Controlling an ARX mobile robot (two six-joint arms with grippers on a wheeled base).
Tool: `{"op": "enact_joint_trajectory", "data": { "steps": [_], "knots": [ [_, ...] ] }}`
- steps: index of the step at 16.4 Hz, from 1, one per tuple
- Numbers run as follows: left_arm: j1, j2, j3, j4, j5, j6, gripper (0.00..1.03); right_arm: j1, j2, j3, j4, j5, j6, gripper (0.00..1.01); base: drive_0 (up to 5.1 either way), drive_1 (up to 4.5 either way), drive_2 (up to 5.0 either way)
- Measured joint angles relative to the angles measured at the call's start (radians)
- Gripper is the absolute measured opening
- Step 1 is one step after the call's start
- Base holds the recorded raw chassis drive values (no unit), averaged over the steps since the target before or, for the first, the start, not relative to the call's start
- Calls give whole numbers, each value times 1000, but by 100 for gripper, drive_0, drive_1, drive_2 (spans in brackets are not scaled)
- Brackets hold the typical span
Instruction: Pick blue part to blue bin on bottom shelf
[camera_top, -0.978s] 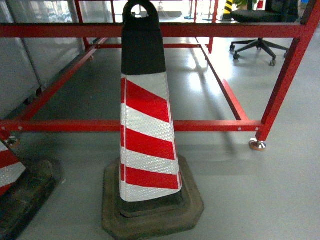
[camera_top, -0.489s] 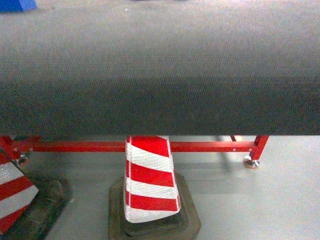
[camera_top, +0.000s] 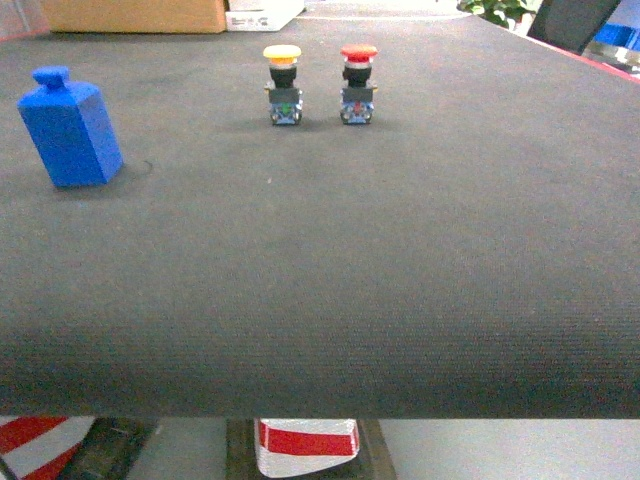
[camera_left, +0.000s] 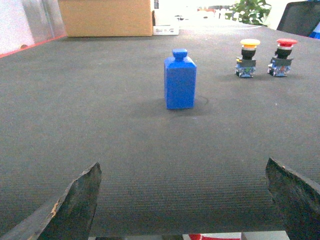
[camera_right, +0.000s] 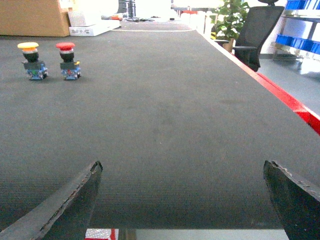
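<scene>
1. The small dark-blue boxy plastic block with a stubby knob on top (camera_left: 180, 80) stands upright on the dark grey matted tabletop (camera_top: 380, 260), well to the left of the yellow-capped push button (camera_top: 283, 85), which in turn stands just left of the red-capped push button (camera_top: 358, 83).
2. The left gripper (camera_left: 185, 200) is spread wide, its two worn dark fingers (camera_left: 75, 202) at the near table edge and well short of the block; it holds nothing.
3. The right gripper (camera_right: 182, 200) is equally wide and empty, with the yellow-capped button far off to its left.
4. Risk: the block is tall on a narrow base, so a finger meeting it high or off-centre could likely tip it over or shove it further from the yellow-capped button.
5. Risk: closing on the knob instead of the flat sides would probably give a weak hold that slips in transit.
6. Risk: blue bins on a shelf show only far off to the right, so the drop-off place cannot be judged from here; a dropped block could roll off the table.
7. The block looks smooth, plain-sided and rigid, with bevelled shoulders under the knob.
</scene>
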Motion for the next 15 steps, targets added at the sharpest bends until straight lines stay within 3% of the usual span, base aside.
{"op": "enact_joint_trajectory", "data": {
  "steps": [15],
  "knots": [
    [0, 0, 0, 0, 1, 0, 98, 0, 0, 0, 1, 1, 1, 98, 0, 0, 0]
  ]
}}
